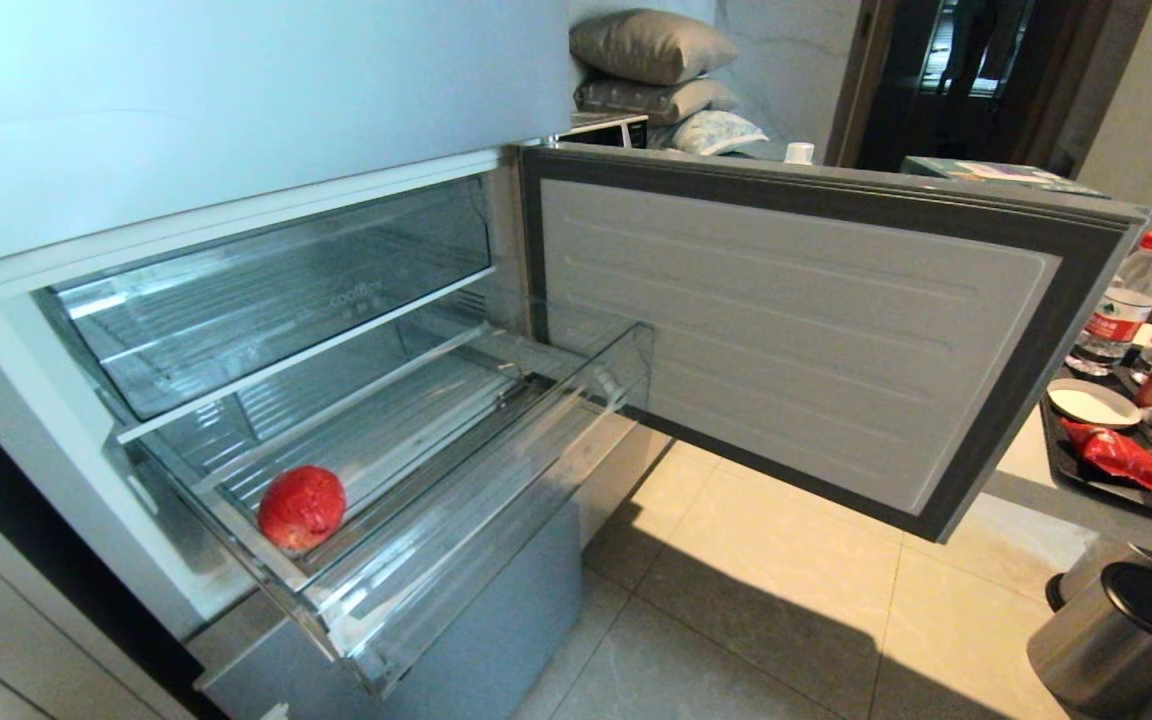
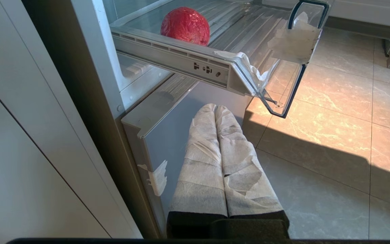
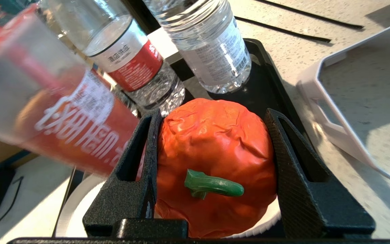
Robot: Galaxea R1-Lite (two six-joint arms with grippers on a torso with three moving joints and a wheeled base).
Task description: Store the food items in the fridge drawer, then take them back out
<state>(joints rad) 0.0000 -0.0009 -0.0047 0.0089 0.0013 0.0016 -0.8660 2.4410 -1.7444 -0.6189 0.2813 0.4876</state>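
one red fruit [image 1: 301, 507] sits in fridge drawer [image 1: 496, 470]; right gripper [image 3: 212, 152] squeezes red pepper [image 3: 215, 145] w/ green stem; left gripper [image 2: 215, 112] pinched closed.

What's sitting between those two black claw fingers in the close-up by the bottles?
In the right wrist view, the right gripper is closed on the bright red tomato-like piece, green stem facing the camera. It fills the whole gap, both fingers pressing its sides.

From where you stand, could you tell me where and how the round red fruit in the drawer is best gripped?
Grip the round red fruit across its widest middle, coming from above. It lies in the drawer near the left front corner, so the clear walls block a level approach, and it shows no stem to pinch.
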